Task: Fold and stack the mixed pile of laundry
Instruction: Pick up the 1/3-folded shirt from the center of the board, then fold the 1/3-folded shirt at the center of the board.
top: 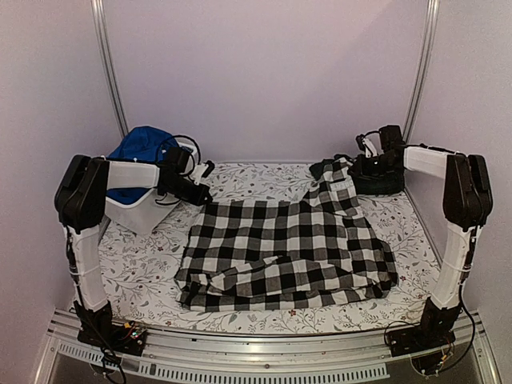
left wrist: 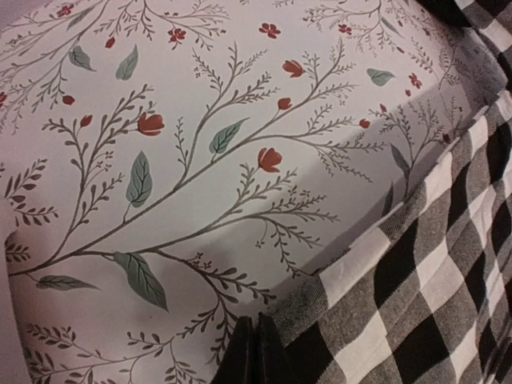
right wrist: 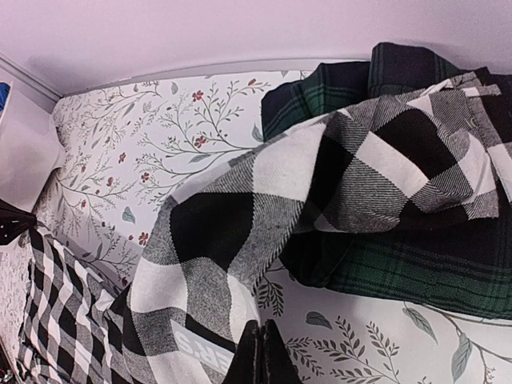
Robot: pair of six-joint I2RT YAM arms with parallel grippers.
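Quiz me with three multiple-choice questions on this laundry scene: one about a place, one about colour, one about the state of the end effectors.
1. Where is the blue garment?
A. in the white tub
B. flat on the flowered tablecloth
C. under the right arm

2. What colours is the tartan garment that lies partly under the checked shirt?
A. red and yellow
B. green and navy
C. plain white

3. How do the two end effectors stand?
A. both wide open
B. both shut
C. one open, one shut

Answers:
1 A: blue cloth heaps inside the tub at the far left.
2 B: the right wrist view shows those colours.
3 B: the left end effector and right end effector each show fingers pressed together.
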